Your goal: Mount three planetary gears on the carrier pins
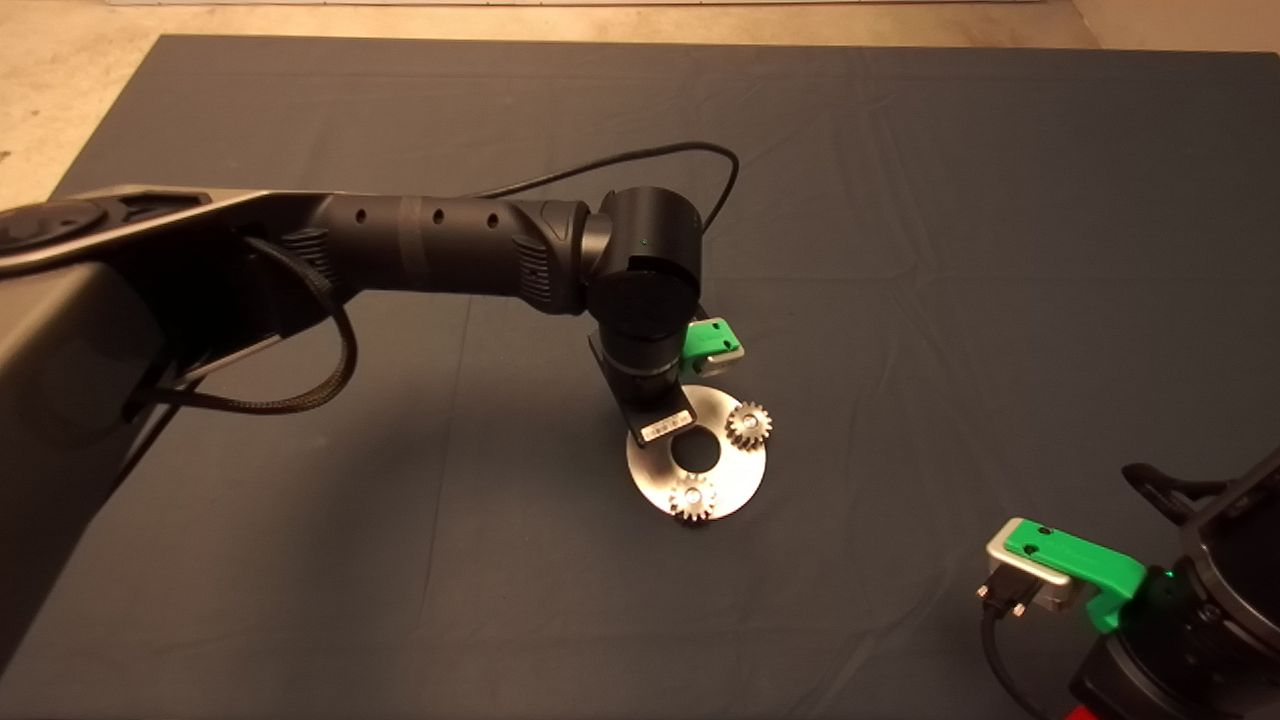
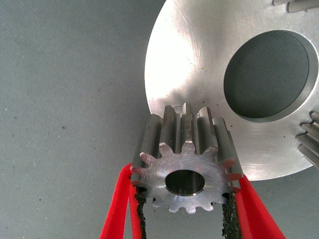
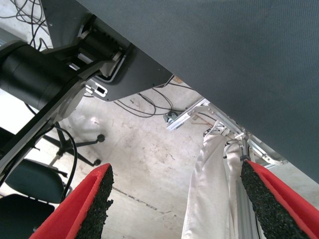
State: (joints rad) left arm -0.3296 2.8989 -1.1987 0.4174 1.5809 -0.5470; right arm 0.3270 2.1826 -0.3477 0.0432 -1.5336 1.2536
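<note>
The left arm reaches in level across the dark mat (image 1: 900, 250), its wrist bent straight down over the far-left edge of the shiny metal disc (image 1: 740, 478). The left gripper (image 2: 185, 199) has its red fingers (image 2: 117, 209) closed on the flanks of one planetary gear (image 2: 187, 164), the black pads pressing in from both sides with the bore facing the wrist camera. That gear hangs at the disc's rim, close beside the large central hole (image 2: 269, 74); whether it touches the disc or a pin I cannot tell, since the gear itself covers that spot.

Two other gears already sit on the disc: one (image 1: 748, 424) at the right side, one (image 1: 692, 498) at the near edge.

The right gripper (image 3: 174, 209) waits off the mat's lower right corner, fingers spread wide with nothing between them, looking past the table edge at floor, cables and a chair.
</note>
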